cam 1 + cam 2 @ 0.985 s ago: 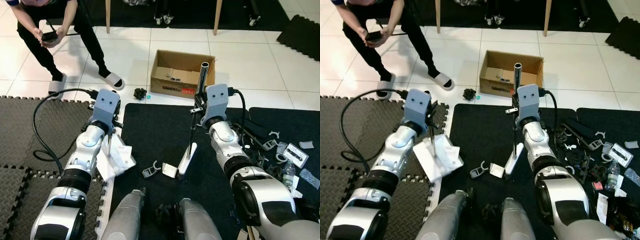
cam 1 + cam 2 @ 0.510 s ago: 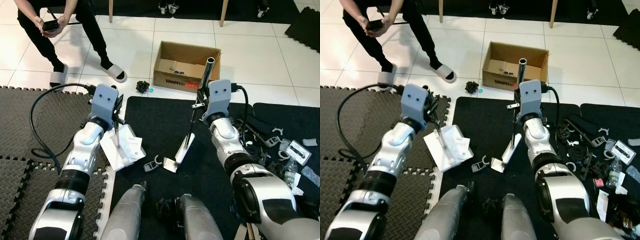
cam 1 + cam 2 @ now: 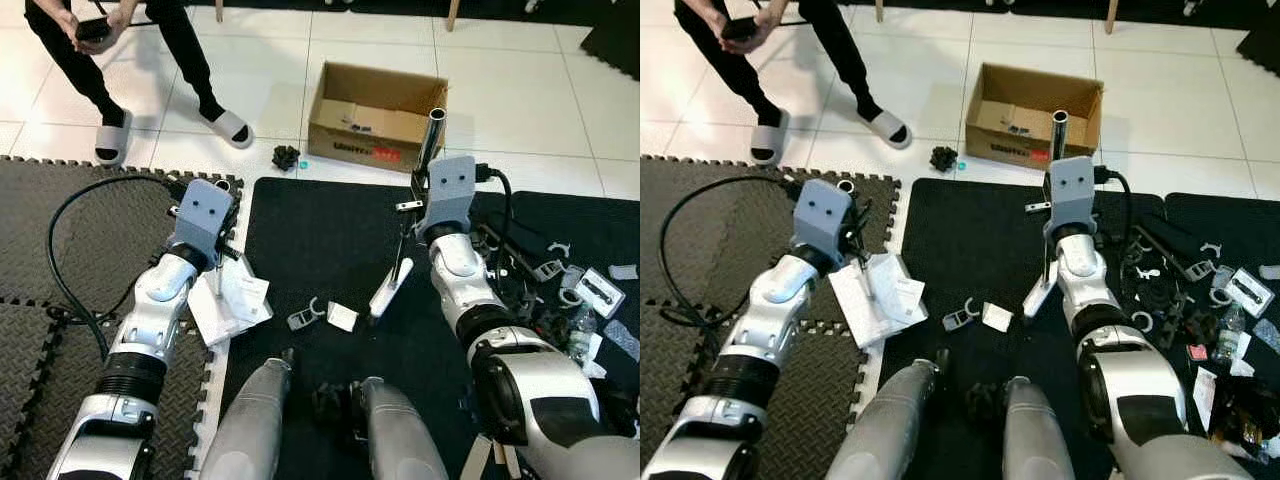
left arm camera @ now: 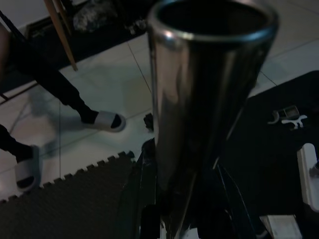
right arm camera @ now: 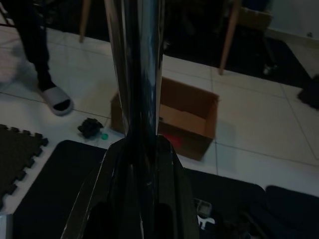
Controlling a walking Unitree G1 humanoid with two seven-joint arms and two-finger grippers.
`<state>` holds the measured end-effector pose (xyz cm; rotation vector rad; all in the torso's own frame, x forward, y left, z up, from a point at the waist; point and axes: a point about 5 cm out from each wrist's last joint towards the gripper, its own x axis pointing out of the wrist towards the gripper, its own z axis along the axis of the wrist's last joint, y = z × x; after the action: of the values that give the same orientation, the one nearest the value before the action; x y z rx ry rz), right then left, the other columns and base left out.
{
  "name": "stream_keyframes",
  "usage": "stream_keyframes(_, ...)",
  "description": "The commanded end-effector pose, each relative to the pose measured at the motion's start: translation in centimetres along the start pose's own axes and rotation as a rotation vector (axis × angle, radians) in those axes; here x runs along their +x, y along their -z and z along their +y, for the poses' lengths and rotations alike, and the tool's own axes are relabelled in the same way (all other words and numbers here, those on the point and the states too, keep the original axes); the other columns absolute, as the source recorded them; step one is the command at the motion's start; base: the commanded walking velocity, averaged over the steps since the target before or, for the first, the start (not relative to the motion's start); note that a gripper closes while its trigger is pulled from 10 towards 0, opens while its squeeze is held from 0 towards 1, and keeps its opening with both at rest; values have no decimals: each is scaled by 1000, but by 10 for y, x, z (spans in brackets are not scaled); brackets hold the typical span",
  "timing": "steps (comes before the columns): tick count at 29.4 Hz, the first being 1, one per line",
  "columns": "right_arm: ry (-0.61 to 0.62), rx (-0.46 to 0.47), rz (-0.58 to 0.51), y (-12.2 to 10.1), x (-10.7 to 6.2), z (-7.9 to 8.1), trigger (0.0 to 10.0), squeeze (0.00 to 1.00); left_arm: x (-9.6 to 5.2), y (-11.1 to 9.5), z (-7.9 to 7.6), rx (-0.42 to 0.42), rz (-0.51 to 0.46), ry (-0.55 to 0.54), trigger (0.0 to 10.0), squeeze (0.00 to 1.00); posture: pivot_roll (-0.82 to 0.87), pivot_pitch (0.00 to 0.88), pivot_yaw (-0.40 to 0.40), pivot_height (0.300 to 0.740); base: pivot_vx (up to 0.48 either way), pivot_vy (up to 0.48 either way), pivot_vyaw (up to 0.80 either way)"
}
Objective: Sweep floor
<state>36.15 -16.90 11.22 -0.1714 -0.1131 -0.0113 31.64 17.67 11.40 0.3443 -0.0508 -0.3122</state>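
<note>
My right gripper (image 3: 413, 207) is shut on the metal pole (image 3: 432, 130) of a broom; in the right wrist view the pole (image 5: 139, 74) runs up between the fingers. Its white brush head (image 3: 386, 294) rests on the black mat (image 3: 320, 240). My left gripper (image 3: 216, 258) is shut on the thin metal handle (image 4: 199, 99) of a white dustpan (image 3: 229, 304), which lies at the seam between the black mat and the grey foam mat. A grey clip (image 3: 303, 317) and a white scrap (image 3: 341, 316) lie on the black mat between dustpan and brush.
An open cardboard box (image 3: 375, 105) stands on the white tiles ahead, with a black crumpled lump (image 3: 285, 157) beside it. A person (image 3: 100, 40) sits at the far left. Loose clutter (image 3: 560, 290) covers the mat at the right. A black cable (image 3: 60, 260) loops across the grey foam mat.
The camera has shifted. The brush head has swung a little to the right, off the white scrap. The dustpan has drawn back left from the grey clip.
</note>
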Motion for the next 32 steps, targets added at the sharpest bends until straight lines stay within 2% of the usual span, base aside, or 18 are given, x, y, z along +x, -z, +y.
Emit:
stream_keyframes(1, 27, -11, -17, 2, -4, -3, 10000, 0, -4, -4, 5, 29, -16, -13, 10000, 0, 132, 331, 27, 740, 0, 0, 0)
stream_keyframes(9, 101, -41, -25, 0, -3, -9, 10000, 0, -5, -6, 0, 19, -20, -5, 10000, 0, 141, 338, 29, 740, 0, 0, 0)
stream_keyframes(16, 193, -25, -31, 0, -3, -23, 10000, 0, -8, -6, -1, -3, -18, -13, 10000, 0, 149, 339, 33, 740, 0, 0, 0)
stream_keyframes(20, 194, -14, -26, 0, -4, -22, 10000, 0, -9, -6, -2, -19, -18, -17, 10000, 0, 151, 340, 34, 740, 0, 0, 0)
stream_keyframes(23, 171, -14, -29, 0, -3, -16, 10000, 0, -9, -5, -4, -20, -12, -9, 10000, 0, 146, 338, 30, 740, 0, 0, 0)
stream_keyframes(30, 125, -16, -22, 1, -4, -11, 10000, 0, -9, 0, -10, -92, 20, 12, 10000, 0, 139, 335, 24, 740, 0, 0, 0)
stream_keyframes(32, 90, -20, -2, 3, -3, -9, 10000, 0, -9, 0, -10, -88, 20, 12, 10000, 0, 128, 329, 20, 740, 0, 0, 0)
